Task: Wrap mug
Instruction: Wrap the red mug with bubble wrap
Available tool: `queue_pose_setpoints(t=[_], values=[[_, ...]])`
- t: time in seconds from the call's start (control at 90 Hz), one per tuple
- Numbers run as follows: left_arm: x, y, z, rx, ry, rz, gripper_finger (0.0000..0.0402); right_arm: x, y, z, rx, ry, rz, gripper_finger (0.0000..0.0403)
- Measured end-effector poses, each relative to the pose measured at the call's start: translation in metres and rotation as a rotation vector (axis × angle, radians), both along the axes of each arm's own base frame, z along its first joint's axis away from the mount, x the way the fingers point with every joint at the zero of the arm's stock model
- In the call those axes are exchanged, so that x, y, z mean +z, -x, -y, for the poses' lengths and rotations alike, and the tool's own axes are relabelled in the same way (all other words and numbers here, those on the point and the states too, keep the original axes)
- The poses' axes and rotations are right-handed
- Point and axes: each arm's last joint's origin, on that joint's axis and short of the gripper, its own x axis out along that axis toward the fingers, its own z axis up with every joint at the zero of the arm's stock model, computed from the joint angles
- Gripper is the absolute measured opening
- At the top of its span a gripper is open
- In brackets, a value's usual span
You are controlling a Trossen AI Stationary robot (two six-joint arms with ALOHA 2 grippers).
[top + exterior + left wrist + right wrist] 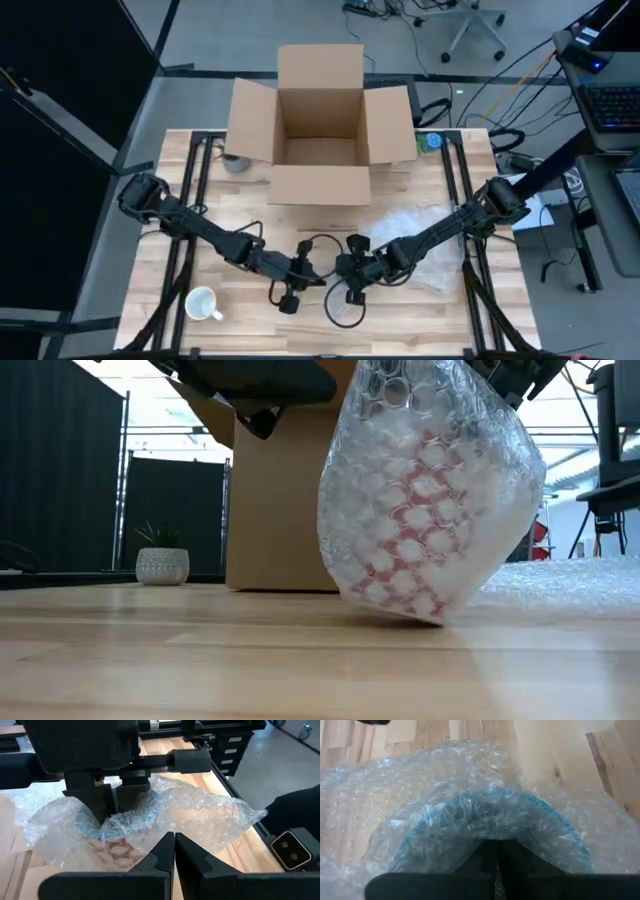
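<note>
A mug wrapped in bubble wrap (425,500) shows red and white through the wrap, with a blue rim (125,822). It hangs tilted under my right gripper (352,280), which is shut on it near the table's middle front. My left gripper (174,851) is shut on nothing. It is level just to the left of the wrapped mug and points at it. A bare white mug (203,303) stands on its base at the front left. My right gripper pinches the bubble wrap at the mug's blue rim (540,807) between its two fingers (105,805), which come from above and point down. The wrapped mug hangs tilted below them, its lowest edge (420,615) down at the table top. Loose wrap trails toward the table's right.
An open cardboard box (320,130) stands at the far middle. More bubble wrap (425,245) lies under the right arm. A small pot (162,565) sits far back beside the box. Bare wood lies along the near edge.
</note>
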Motion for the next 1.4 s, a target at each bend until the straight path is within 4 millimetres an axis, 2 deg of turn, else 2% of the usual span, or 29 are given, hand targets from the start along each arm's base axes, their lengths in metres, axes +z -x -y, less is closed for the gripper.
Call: queue_pose_setpoints(t=[0.111,0.211,0.411,0.6,1.133,1.4], values=[[-0.001,0.001,0.000,-0.004,-0.011,-0.015,0.0002,0.000,0.000,0.000,0.000,-0.001,0.000,0.0000],[-0.001,0.001,0.000,-0.004,-0.010,-0.014,0.0020,0.000,0.000,0.000,0.001,-0.001,-0.001,0.0000],[-0.001,0.001,0.000,-0.024,-0.045,-0.001,0.0098,0.000,0.000,0.000,0.000,-0.001,-0.001,0.0000],[-0.001,0.001,0.000,-0.138,-0.264,0.067,0.0153,0.000,0.000,0.000,0.001,-0.001,0.000,0.0000],[0.000,-0.006,-0.008,-0.259,-0.530,0.170,0.0143,0.001,-0.002,-0.001,0.000,-0.011,0.022,0.0000],[-0.026,-0.015,-0.005,-0.322,-0.547,0.140,0.0143,0.008,-0.010,-0.004,0.015,-0.049,0.128,0.0000]])
